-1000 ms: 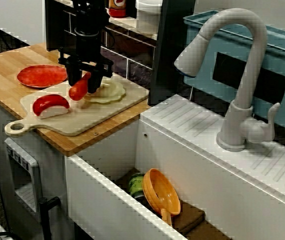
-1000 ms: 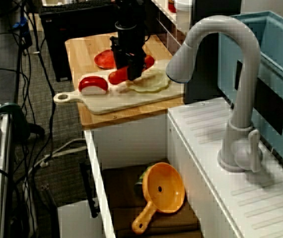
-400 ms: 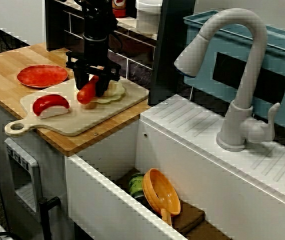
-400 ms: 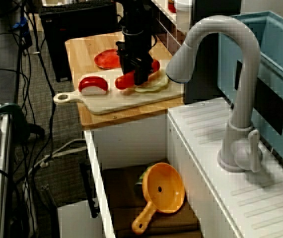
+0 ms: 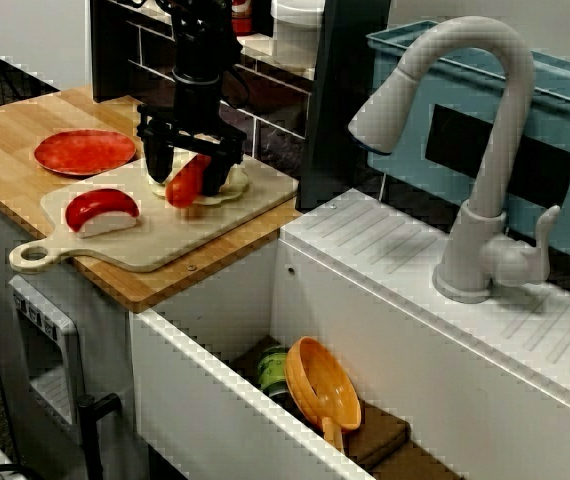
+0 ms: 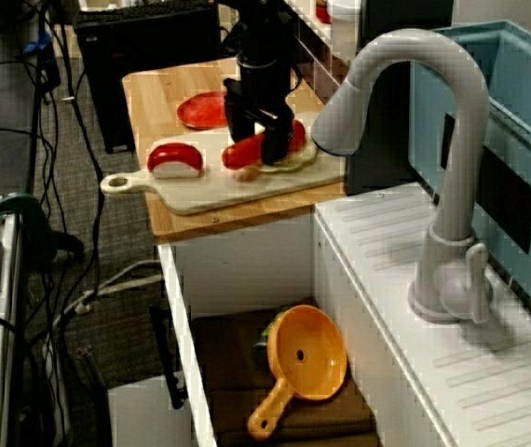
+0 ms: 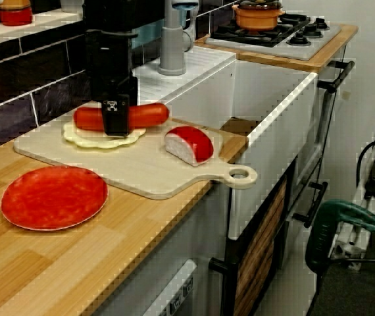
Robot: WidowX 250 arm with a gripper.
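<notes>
Gripper (image 7: 116, 124) clamped on sausage (image 7: 149, 114) mid-length, upper left of frame, over pale slice (image 7: 85, 138) on board (image 7: 135, 171); contact unclear. Red wedge (image 7: 191, 145) right of it.

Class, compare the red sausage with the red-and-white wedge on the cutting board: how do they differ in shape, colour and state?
Shape: the sausage is a long cylinder; the wedge is a short half-round. Colour: the sausage is all red; the wedge has a red rind and white face. State: the gripper clamps the sausage over a pale scalloped slice; the wedge lies free on the cutting board. Both show red.
</notes>
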